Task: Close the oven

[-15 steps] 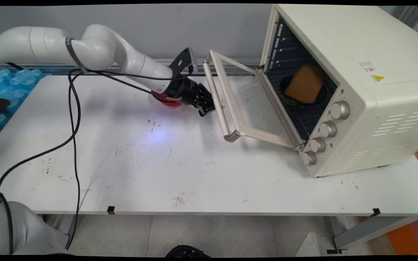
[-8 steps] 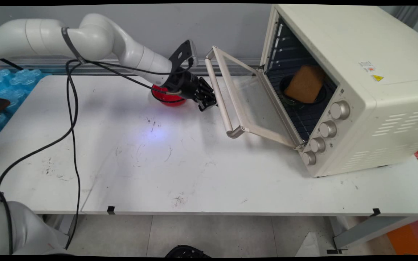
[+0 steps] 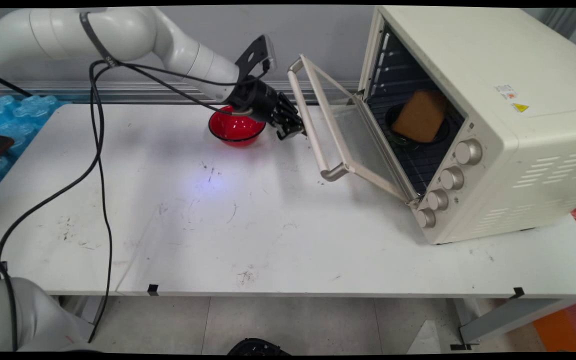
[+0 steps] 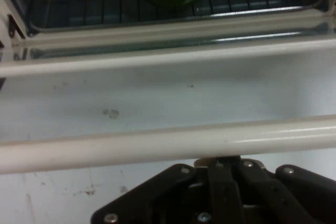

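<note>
While the oven [image 3: 473,100] is standing on the right part of the table [image 3: 268,225], its door [image 3: 350,137] is hanging half open, tilted between flat and upright, with the hinge at the lower edge. The gripper [image 3: 293,131] is pressing against the handle [image 3: 315,125] from the table side, about at the middle of the bar. In the hand view the pale bar is crossing just over the black linkage and hiding the tip, but the gripper is closed. A red bowl [image 3: 235,127] is sitting on the table just behind the gripper, close to it but apart. Inside the oven a piece of bread [image 3: 420,117] is leaning in a dark dish [image 3: 399,139] on the rack [image 3: 418,167], and four knobs [image 3: 468,151] are running down the front. In my judgement the door is stiff and rather light, a glass pane in a metal frame, turning only about its hinge. The round handle is looking smooth and probably slippery. The middle of the bar seems the best place to hold, because a grip near one end may be twisting the door.
</note>
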Controlling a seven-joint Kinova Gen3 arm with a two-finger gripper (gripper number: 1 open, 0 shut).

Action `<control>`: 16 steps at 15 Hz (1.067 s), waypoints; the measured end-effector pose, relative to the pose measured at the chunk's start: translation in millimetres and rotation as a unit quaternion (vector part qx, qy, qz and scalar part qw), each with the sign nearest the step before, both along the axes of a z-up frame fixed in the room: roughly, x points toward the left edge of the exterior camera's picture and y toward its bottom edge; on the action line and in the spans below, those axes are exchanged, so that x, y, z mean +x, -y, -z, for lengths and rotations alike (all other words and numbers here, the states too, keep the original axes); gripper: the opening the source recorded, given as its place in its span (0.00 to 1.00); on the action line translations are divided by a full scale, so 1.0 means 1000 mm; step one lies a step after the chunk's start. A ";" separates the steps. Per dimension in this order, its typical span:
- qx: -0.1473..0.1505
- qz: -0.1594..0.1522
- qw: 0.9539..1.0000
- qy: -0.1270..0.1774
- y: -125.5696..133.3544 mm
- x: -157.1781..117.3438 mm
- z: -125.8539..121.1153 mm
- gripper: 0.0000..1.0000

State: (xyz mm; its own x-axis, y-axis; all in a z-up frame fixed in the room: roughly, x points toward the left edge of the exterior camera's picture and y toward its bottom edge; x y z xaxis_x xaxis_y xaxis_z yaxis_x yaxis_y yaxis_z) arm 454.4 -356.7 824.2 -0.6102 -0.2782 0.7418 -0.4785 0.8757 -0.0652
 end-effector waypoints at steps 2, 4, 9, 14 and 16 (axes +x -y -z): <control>-0.002 0.002 1.000 -0.002 0.004 -0.002 -0.006 0.00; -0.005 0.004 1.000 -0.004 0.009 -0.004 -0.013 0.00; -0.012 0.008 1.000 -0.011 0.022 -0.009 -0.027 0.00; -0.013 0.007 1.000 -0.020 0.036 -0.017 -0.038 0.00; -0.014 0.007 1.000 -0.024 0.042 -0.022 -0.043 0.00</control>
State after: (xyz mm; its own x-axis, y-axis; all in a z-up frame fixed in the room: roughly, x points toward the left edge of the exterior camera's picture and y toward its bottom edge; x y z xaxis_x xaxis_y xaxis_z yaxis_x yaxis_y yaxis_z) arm 432.6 -399.2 866.8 -0.5770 -0.2482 0.7781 -0.4696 0.8803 -0.0675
